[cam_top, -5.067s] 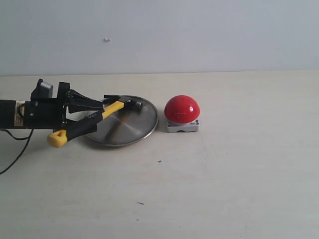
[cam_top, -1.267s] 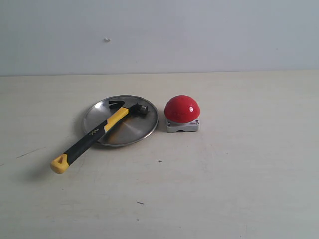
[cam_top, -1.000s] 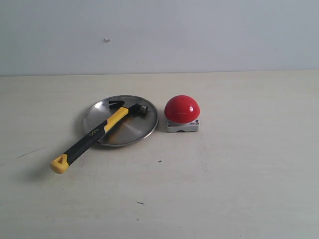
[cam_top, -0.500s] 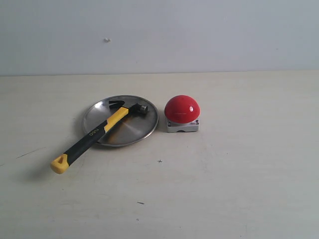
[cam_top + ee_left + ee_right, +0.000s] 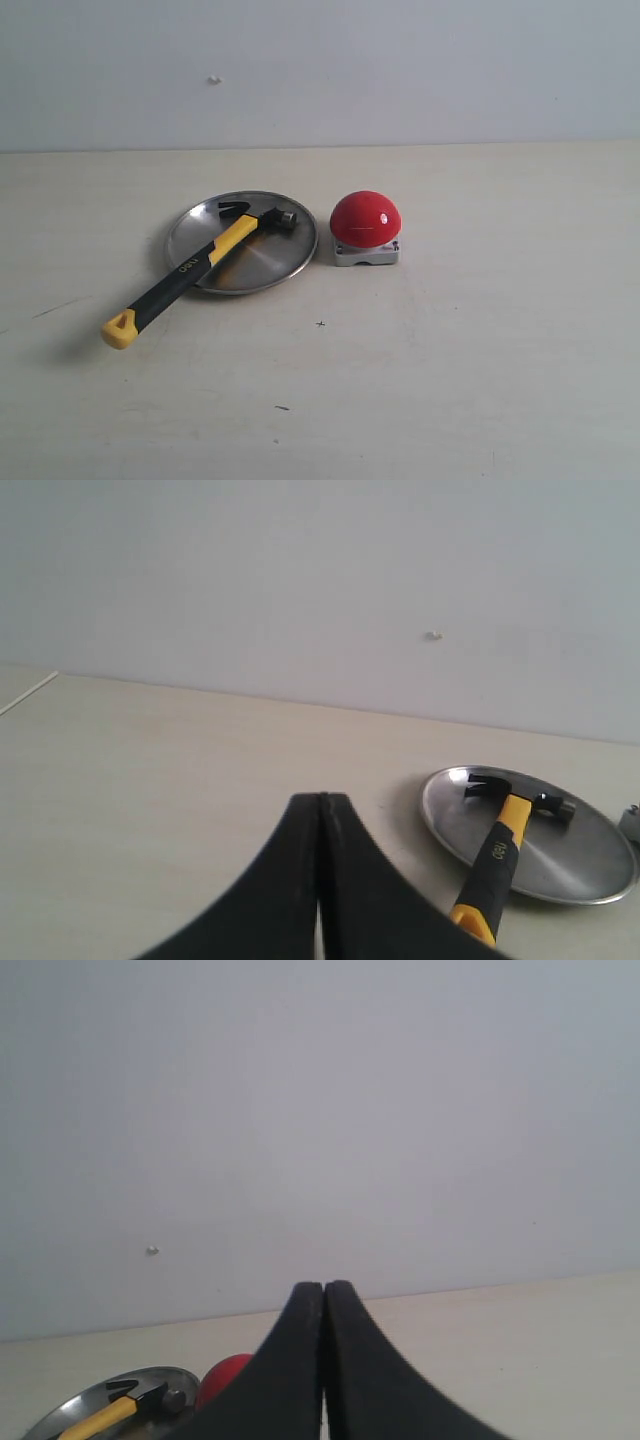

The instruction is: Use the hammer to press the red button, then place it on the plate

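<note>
The hammer point(image 5: 195, 265) lies with its dark head on the silver plate point(image 5: 265, 262) and its yellow-and-black handle sticking out over the rim onto the table at the front left. Just right of the plate sits the red button point(image 5: 365, 218) on its grey base. Neither arm shows in the exterior view. My left gripper point(image 5: 321, 798) is shut and empty, well back from the plate point(image 5: 580, 865) and hammer point(image 5: 500, 845). My right gripper point(image 5: 324, 1286) is shut too, with the button point(image 5: 222, 1375), hammer point(image 5: 120, 1406) and plate point(image 5: 70, 1410) far beyond it.
The pale wooden table point(image 5: 450, 350) runs back to a plain grey-white wall point(image 5: 400, 70). A small mark point(image 5: 214, 80) sits on the wall.
Five seconds ago the left gripper stood by the hammer handle at the plate; it has since withdrawn out of the exterior view. Nothing has moved over the last second.
</note>
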Controlling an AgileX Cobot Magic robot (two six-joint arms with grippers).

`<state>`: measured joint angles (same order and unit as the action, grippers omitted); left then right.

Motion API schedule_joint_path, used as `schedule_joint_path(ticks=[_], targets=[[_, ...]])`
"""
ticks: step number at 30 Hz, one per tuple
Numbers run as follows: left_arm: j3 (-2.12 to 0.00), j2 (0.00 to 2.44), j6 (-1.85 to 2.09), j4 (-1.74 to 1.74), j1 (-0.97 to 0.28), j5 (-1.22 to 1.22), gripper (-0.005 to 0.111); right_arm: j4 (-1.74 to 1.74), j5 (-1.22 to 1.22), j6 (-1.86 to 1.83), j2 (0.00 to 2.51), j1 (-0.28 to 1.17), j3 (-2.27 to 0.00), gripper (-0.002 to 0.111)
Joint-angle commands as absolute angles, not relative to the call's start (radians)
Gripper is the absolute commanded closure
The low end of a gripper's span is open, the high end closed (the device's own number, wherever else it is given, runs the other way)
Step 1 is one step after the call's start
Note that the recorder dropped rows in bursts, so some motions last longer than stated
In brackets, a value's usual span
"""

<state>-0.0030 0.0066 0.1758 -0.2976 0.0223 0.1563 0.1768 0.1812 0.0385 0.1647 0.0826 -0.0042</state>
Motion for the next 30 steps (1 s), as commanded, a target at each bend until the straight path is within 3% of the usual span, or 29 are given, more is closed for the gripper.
schedule_joint_path(ticks=[1, 15, 20, 30], targets=[[0.000, 0.000, 0.181, -0.292, 0.025, 0.157, 0.107, 0.178, 0.186, 0.038, 0.163, 0.081, 0.000, 0.108], [0.000, 0.000, 0.181, -0.292, 0.025, 0.157, 0.107, 0.162, 0.177, -0.035, 0.163, 0.081, 0.000, 0.108], [0.000, 0.000, 0.181, -0.292, 0.025, 0.157, 0.107, 0.159, -0.105, -0.235, 0.072, 0.014, 0.000, 0.108], [0.000, 0.000, 0.181, -0.292, 0.025, 0.159, 0.107, 0.159, -0.295, -0.198, 0.000, -0.134, 0.000, 0.108]])
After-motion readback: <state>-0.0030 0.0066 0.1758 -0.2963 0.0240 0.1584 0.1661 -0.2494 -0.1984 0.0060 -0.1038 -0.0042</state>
